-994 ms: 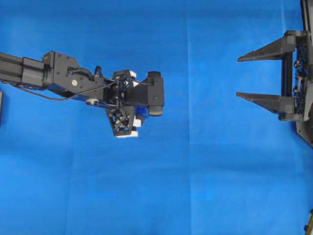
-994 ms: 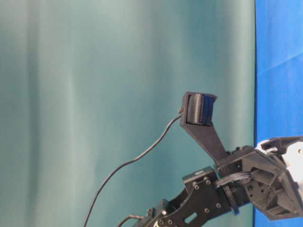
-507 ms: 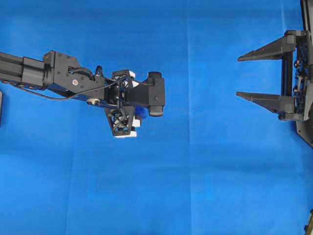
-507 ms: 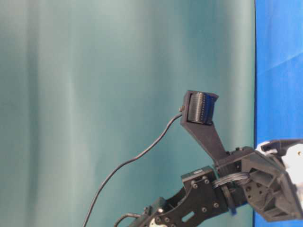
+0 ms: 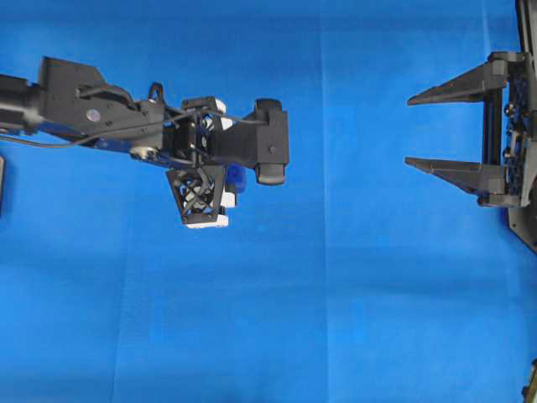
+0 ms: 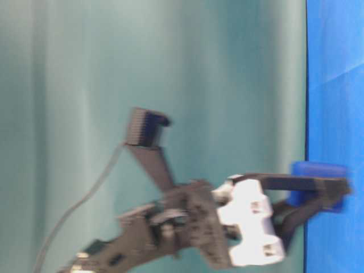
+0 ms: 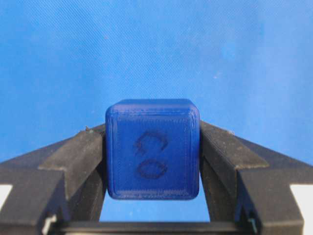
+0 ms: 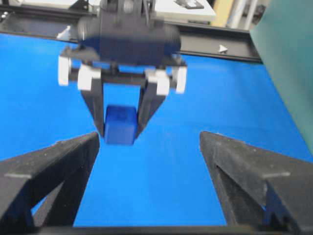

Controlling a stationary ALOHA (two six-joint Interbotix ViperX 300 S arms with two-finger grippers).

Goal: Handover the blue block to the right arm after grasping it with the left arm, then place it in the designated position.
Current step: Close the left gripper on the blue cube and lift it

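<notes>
In the left wrist view the blue block (image 7: 152, 149) is seen closest, clamped between the two black fingers (image 7: 73, 161) of the left gripper (image 7: 152, 161), one finger pressed against each side face. A faint dark marking of two rounded figures, one above the other, is drawn on the face turned toward this camera; it may be read as "00" or "02", but it cannot be made out with certainty. The block is a cube, so no long axis is shown; its marked face is turned back toward the wrist and its far face away along the fingers. Behind it only the blue cloth (image 7: 234, 54) is seen. In the table-level view the picture is blurred, and the block (image 6: 318, 186) is made out at the fingertips, beyond the white brackets (image 6: 250, 230). From overhead the block is only partly hidden under the left arm (image 5: 151, 126). Farther off, the right gripper (image 5: 413, 133) is held well apart from the block, its two tapered fingers spread wide with nothing between them. In the right wrist view the block (image 8: 120, 125) is seen gripped, with the wide-set right fingers (image 8: 49, 169) cut off at the lower edge.
</notes>
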